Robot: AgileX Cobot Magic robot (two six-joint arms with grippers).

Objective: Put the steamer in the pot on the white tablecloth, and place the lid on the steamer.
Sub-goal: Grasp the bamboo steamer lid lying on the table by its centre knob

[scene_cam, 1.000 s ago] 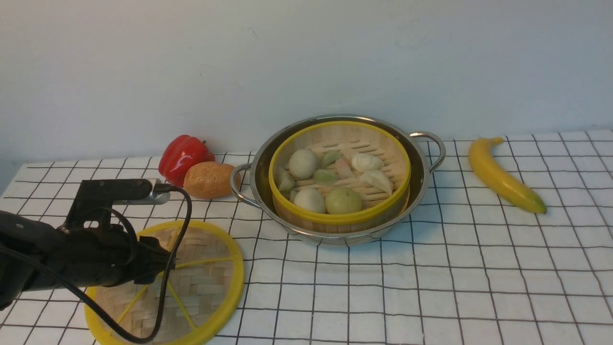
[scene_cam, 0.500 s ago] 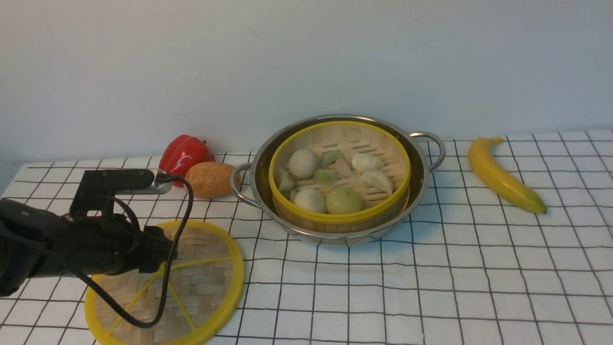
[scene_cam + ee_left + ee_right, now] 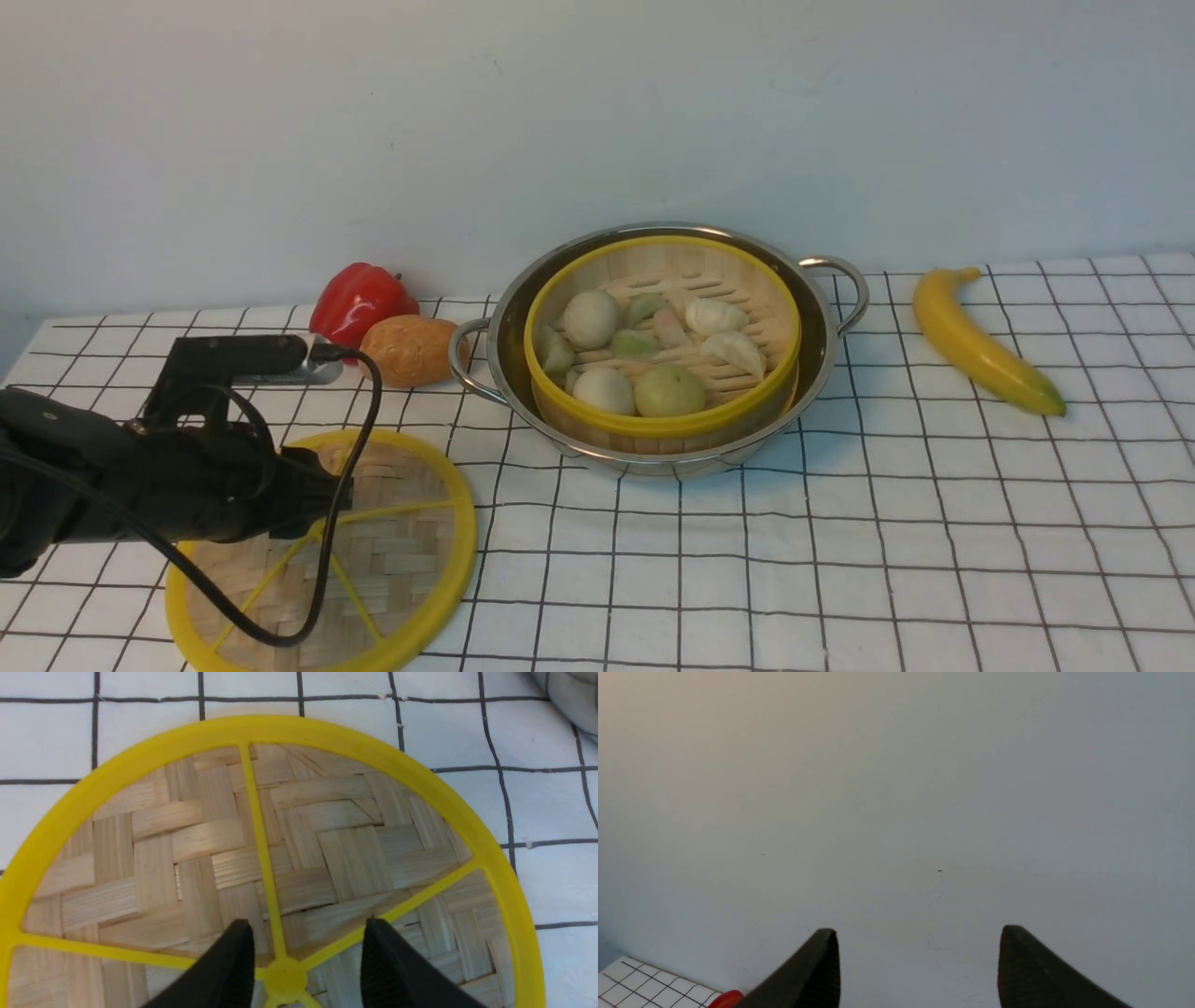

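Front view, with the pot as dial centre. The steamer [image 3: 665, 427], filled with dumplings, sits inside the pot [image 3: 509, 369] on the checked tablecloth [image 3: 840, 560], so I judge the first half of the task done. The lid [image 3: 397, 555] lies flat on the cloth at about 8 o'clock from the pot, well apart from it. A red pepper [image 3: 359, 299] and a brown lump [image 3: 411, 350], roll or potato, lie at 9 to 10 o'clock. A banana [image 3: 980, 347] lies at 3 o'clock.

Left wrist view. My left gripper [image 3: 308, 933] hangs low over the lid. Its two black fingers [image 3: 233, 956] are spread, one on each side of the yellow hub [image 3: 285, 977], with bare weave showing between each finger and the hub. Nothing is pinched yet.

Right wrist view. My right gripper [image 3: 919, 931] faces the bare wall, its fingers spread wide and empty. It does not appear in the front view.

Handling, as I judge it. The lid looks light, with a stiff rim and a springy woven face. The thin spokes [image 3: 261, 826] would likely bend under a sideways load. The hub is the natural place to grip. It looks small and smooth, so the disc may tip or swing unless I close squarely and lift level.
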